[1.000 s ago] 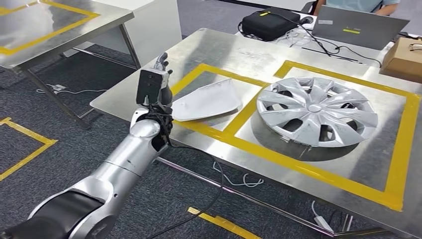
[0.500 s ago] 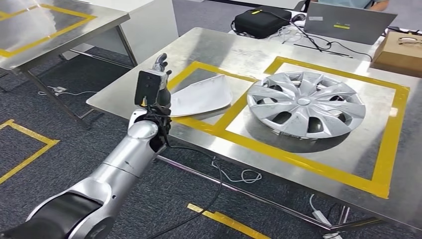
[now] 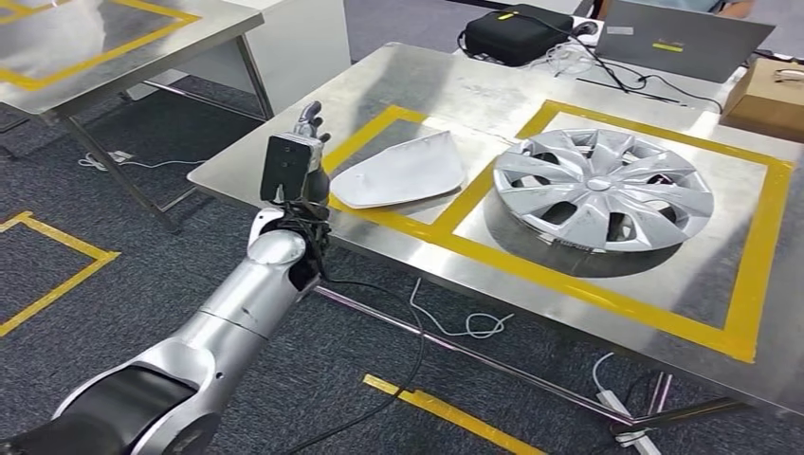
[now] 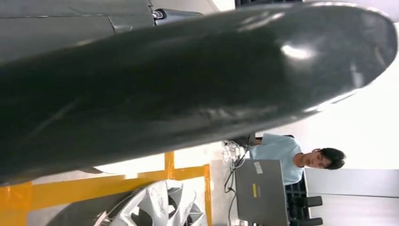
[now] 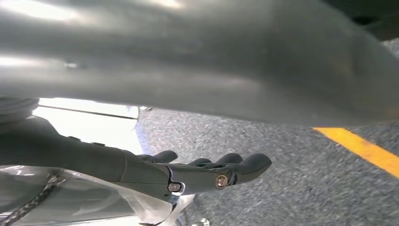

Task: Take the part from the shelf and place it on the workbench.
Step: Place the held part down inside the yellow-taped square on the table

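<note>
Grey carpet floor (image 3: 142, 275) with yellow tape lines, second steel table (image 3: 114, 38)

Steel surface (image 3: 446, 76) at frame centre, marked with yellow tape: white panel (image 3: 398, 172) at centre, hubcap (image 3: 603, 189) centre right, black bag (image 3: 518, 27), laptop (image 3: 683, 40) and cardboard box (image 3: 776, 90) along top right.

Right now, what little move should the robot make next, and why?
Probably draw the left hand back from the workbench: the white part already lies flat inside its yellow-taped square, beside the hubcap, so the placing looks done.
</note>
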Controlling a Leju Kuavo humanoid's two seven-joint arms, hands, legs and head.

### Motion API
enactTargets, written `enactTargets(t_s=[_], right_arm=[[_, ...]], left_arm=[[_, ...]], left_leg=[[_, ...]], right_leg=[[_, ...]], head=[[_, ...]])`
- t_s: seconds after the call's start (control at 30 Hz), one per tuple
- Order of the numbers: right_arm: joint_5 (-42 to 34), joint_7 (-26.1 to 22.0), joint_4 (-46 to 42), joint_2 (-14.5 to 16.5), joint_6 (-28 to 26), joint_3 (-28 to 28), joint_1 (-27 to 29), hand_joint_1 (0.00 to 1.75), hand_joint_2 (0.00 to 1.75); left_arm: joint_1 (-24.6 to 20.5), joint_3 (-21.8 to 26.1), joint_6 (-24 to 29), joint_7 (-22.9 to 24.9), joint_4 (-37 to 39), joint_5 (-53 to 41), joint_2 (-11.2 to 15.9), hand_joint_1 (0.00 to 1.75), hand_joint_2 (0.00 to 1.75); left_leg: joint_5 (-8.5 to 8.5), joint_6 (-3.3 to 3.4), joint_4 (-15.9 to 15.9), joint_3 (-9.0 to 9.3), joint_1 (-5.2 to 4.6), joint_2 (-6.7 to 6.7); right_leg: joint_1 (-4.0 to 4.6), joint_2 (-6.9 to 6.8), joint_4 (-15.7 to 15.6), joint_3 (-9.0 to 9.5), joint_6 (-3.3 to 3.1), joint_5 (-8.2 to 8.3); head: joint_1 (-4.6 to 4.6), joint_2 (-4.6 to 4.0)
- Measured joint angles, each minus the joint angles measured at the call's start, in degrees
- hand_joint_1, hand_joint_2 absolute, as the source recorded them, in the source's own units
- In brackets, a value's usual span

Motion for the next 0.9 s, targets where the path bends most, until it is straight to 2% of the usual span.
enactTargets(t_s=[0.03, 0.07, 0.1, 0.17, 0.2, 0.23, 0.27, 0.33, 0.37, 0.4, 0.43, 0.5, 0.53, 0.57, 0.6, 0.67, 0.7, 0.73, 0.77, 0.83, 0.87, 0.9], right_arm=[[0.0, 0.0, 0.0, 0.0, 0.0, 0.0, 0.0, 0.00, 0.00], [0.0, 0.0, 0.0, 0.0, 0.0, 0.0, -0.1, 0.00, 0.00], [0.0, 0.0, 0.0, 0.0, 0.0, 0.0, -0.1, 0.00, 0.00], [0.0, 0.0, 0.0, 0.0, 0.0, 0.0, 0.0, 0.00, 0.00], [0.0, 0.0, 0.0, 0.0, 0.0, 0.0, 0.0, 0.00, 0.00], [0.0, 0.0, 0.0, 0.0, 0.0, 0.0, 0.0, 0.00, 0.00], [0.0, 0.0, 0.0, 0.0, 0.0, 0.0, 0.0, 0.00, 0.00], [0.1, 0.0, 0.0, 0.0, 0.0, -0.1, 0.0, 0.00, 0.00], [0.1, 0.0, 0.0, 0.0, 0.1, -0.1, 0.0, 0.00, 0.00], [0.1, 0.0, 0.0, 0.0, 0.1, -0.1, 0.0, 0.00, 0.00], [0.2, 0.1, 0.0, 0.0, 0.1, -0.1, 0.0, 0.00, 0.00], [0.2, 0.1, 0.0, 0.1, 0.1, -0.2, 0.0, 0.00, 0.00], [0.2, 0.1, 0.0, 0.1, 0.1, -0.2, 0.0, 0.00, 0.00], [0.2, 0.1, 0.0, 0.1, 0.1, -0.3, 0.0, 0.00, 0.00], [0.2, 0.1, 0.0, 0.1, 0.1, -0.3, 0.0, 0.00, 0.00], [0.3, 0.0, 0.0, 0.1, 0.1, -0.4, 0.0, 0.00, 0.00], [0.3, 0.0, 0.0, 0.1, 0.1, -0.4, 0.0, 0.00, 0.00], [0.3, 0.0, 0.0, 0.1, 0.1, -0.5, 0.0, 0.00, 0.00], [0.4, 0.0, 0.0, 0.1, 0.1, -0.5, 0.0, 0.00, 0.00], [0.4, 0.0, 0.0, 0.1, 0.1, -0.5, 0.0, 0.00, 0.00], [0.4, 0.0, 0.0, 0.1, 0.1, -0.5, 0.0, 0.00, 0.00], [0.5, 0.0, 0.0, 0.1, 0.1, -0.5, 0.0, 0.00, 0.00]], left_arm=[[0.0, 0.0, 0.1, 0.0, -0.1, 0.0, 0.0, 0.00, 0.00], [0.0, 0.0, 0.1, 0.0, -0.2, 0.0, 0.0, 0.00, 0.00], [0.0, -0.1, 0.2, 0.0, -0.3, 0.0, 0.1, 0.00, 0.00], [0.0, -0.1, 0.3, 0.0, -0.4, -0.1, 0.1, 0.00, 0.00], [0.0, -0.1, 0.3, 0.0, -0.4, -0.1, 0.2, 0.00, 0.00], [0.0, -0.1, 0.4, 0.0, -0.4, -0.1, 0.3, 0.00, 0.00], [0.0, -0.1, 0.4, 0.0, -0.4, -0.1, 0.3, 0.00, 0.00], [0.1, -0.1, 0.4, 0.0, -0.4, -0.1, 0.5, 0.00, 0.00], [0.1, -0.1, 0.5, 0.0, -0.4, -0.1, 0.6, 0.00, 0.00], [0.2, -0.1, 0.5, 0.0, -0.4, -0.1, 0.6, 0.00, 0.00], [0.2, -0.1, 0.5, 0.0, -0.4, -0.1, 0.6, 0.00, 0.00], [0.2, -0.1, 0.5, 0.0, -0.5, -0.1, 0.6, 0.00, 0.00], [0.2, -0.1, 0.5, 0.0, -0.6, -0.1, 0.6, 0.00, 0.00], [0.1, -0.1, 0.4, 0.0, -0.7, -0.1, 0.6, 0.00, 0.00], [0.1, -0.1, 0.4, 0.0, -0.8, -0.2, 0.6, 0.00, 0.00], [0.1, -0.2, 0.5, 0.0, -0.9, -0.2, 0.6, 0.00, 0.00], [0.1, -0.2, 0.5, 0.0, -0.9, -0.1, 0.5, 0.00, 0.00], [0.1, -0.2, 0.5, 0.1, -0.9, -0.1, 0.5, 0.00, 0.00], [0.1, -0.2, 0.5, 0.1, -0.9, -0.1, 0.5, 0.00, 0.00], [0.3, -0.2, 0.5, 0.3, -0.9, -0.1, 0.5, 0.00, 0.00], [0.4, -0.2, 0.5, 0.3, -0.9, -0.1, 0.5, 0.00, 0.00], [0.5, -0.2, 0.5, 0.4, -0.9, -0.1, 0.5, 0.00, 0.00]], left_leg=[[0.22, -0.28, 0.1, -0.21, -0.07, -0.01], [0.46, -0.57, 0.3, -0.38, -0.15, -0.01], [0.72, -0.86, 0.3, -0.52, -0.22, 0.00], [0.95, -1.43, 0.5, -0.78, -0.18, -0.05], [0.16, -1.75, 1.2, -1.15, -0.14, -0.10], [-1.48, -2.06, 2.9, -1.82, -0.07, -0.15], [-3.86, -2.36, 5.6, -2.76, 0.04, -0.20], [-8.63, -2.76, 12.9, -4.69, 0.19, -0.19], [-9.64, -2.80, 15.5, -5.05, 0.22, -0.19], [-9.48, -2.70, 16.5, -4.64, 0.22, -0.19], [-8.34, -2.48, 15.4, -3.30, 0.19, -0.20], [-5.63, -1.66, 8.5, 1.62, -0.02, -0.21], [-4.99, -1.24, 4.7, 4.09, -0.14, -0.21], [-4.78, -0.90, 1.9, 5.79, -0.28, -0.21], [-4.87, -0.70, 0.3, 6.64, -0.40, -0.20], [-4.60, -0.38, -0.7, 6.50, -0.33, -0.11], [-4.27, -0.09, -0.9, 6.24, -0.20, -0.01], [-3.84, 0.27, -1.2, 5.84, -0.06, 0.09], [-3.32, 0.64, -1.3, 5.31, 0.02, 0.17], [-2.40, 1.00, -1.2, 4.01, -0.12, 0.18], [-1.93, 1.03, -1.2, 3.34, -0.20, 0.19], [-1.49, 1.01, -1.1, 2.71, -0.25, 0.19]], right_leg=[[0.04, 0.05, -2.9, 1.85, -0.15, 0.62], [0.09, 0.11, -4.6, 2.92, -0.30, 0.77], [0.17, 0.17, -5.0, 3.08, -0.49, 0.75], [0.08, 0.13, -5.0, 2.53, -1.29, 1.25], [0.01, 0.07, -5.1, 2.23, -1.80, 1.64], [-0.09, -0.01, -5.1, 1.86, -2.31, 2.08], [-0.14, -0.08, -5.2, 1.43, -2.65, 2.49], [-0.06, -0.10, -5.1, 0.36, -2.92, 3.25], [0.00, -0.11, -5.1, -0.20, -2.93, 3.63], [0.07, -0.11, -5.0, -0.77, -2.92, 4.01], [0.16, -0.10, -5.0, -1.28, -2.89, 4.36], [0.40, -0.06, -4.9, -1.95, -2.74, 4.95], [0.55, -0.05, -4.8, -2.14, -2.58, 5.18], [0.63, -0.04, -4.8, -2.31, -2.33, 5.47], [0.66, -0.05, -4.7, -2.50, -2.01, 5.79], [0.59, -0.05, -4.6, -3.01, -1.30, 6.20], [0.58, -0.03, -4.1, -3.50, -0.98, 5.59], [0.59, 0.00, -2.7, -4.26, -0.72, 4.08], [0.54, 0.03, -0.1, -5.33, -0.51, 1.79], [0.45, 0.04, 7.3, -7.75, -0.17, -2.91], [0.41, 0.03, 10.3, -8.48, -0.05, -3.98], [0.40, 0.02, 11.7, -8.45, 0.04, -3.83]], head=[[-0.05, 0.00], [-0.05, 0.00], [-0.10, 0.00], [-0.11, 0.00], [-0.22, 0.00], [-0.29, 0.00], [-0.39, 0.00], [-0.51, 0.00], [-0.52, 0.00], [-0.54, 0.00], [-0.55, 0.00], [-0.55, 0.00], [-0.53, 0.00], [-0.50, 0.00], [-0.51, 0.00], [-0.52, 0.00], [-0.52, 0.00], [-0.42, 0.00], [-0.36, 0.00], [-0.28, 0.00], [-0.30, 0.00], [-0.30, 0.00]])
